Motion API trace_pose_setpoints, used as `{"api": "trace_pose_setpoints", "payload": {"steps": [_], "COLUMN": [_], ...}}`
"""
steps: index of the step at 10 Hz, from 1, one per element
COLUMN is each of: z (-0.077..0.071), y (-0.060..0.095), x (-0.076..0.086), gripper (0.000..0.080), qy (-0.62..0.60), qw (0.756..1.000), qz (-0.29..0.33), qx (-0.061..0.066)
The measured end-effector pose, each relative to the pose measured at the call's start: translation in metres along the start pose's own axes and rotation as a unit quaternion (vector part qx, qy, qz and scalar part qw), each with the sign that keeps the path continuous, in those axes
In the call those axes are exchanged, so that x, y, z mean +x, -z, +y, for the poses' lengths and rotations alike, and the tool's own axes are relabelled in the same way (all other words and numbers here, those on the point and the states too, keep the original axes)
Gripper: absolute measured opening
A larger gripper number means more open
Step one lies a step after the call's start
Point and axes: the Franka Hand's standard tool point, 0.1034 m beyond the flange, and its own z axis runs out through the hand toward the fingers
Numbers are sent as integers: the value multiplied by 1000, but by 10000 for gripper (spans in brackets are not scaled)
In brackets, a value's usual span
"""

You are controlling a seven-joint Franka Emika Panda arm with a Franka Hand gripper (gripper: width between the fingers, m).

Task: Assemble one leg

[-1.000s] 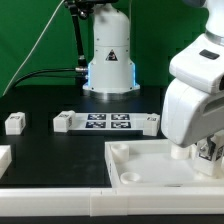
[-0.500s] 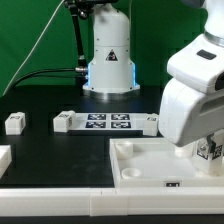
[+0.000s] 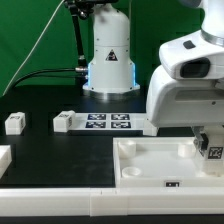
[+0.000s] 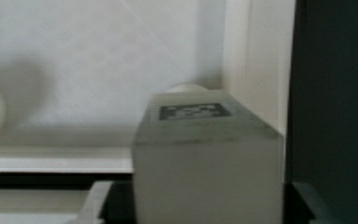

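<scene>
1. While the arm leans over the exterior view's right side, we see the tool hanging just above the white tray, which lies flat on the counter. The leg sits between the fingers with its tag facing the camera. We judge it stands down in the tray because a corner socket there is where it must go, though that socket is hidden behind the arm. The marker board lies beyond the tray, and a spare white block rests well apart at the exterior view's left.

2. Through the wrist view, we find the leg filling the middle, upright along the tool's axis, its tag on a side face. That pose suits a straight push downward. The fingers barely show, so we judge from the centred, standing leg that the tool is closed narrowly on it and touches nothing else.
</scene>
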Motion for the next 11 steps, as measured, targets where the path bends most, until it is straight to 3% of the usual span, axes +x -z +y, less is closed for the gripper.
{"api": "trace_pose_setpoints", "payload": {"steps": [2,5,6,7,9,11], "z": [2,1,1,1,-2,-7], "y": [-1,-1,-2,-2,2,5], "x": [2,2,2,2,6,3], "gripper": [294,294,370,370,621,641], "qy": [-144,-291,-288,-280,-250,-104], "qw": [990,957,957,960,968,994], "qz": [4,4,4,4,19,28], "qx": [8,6,6,6,15,12]}}
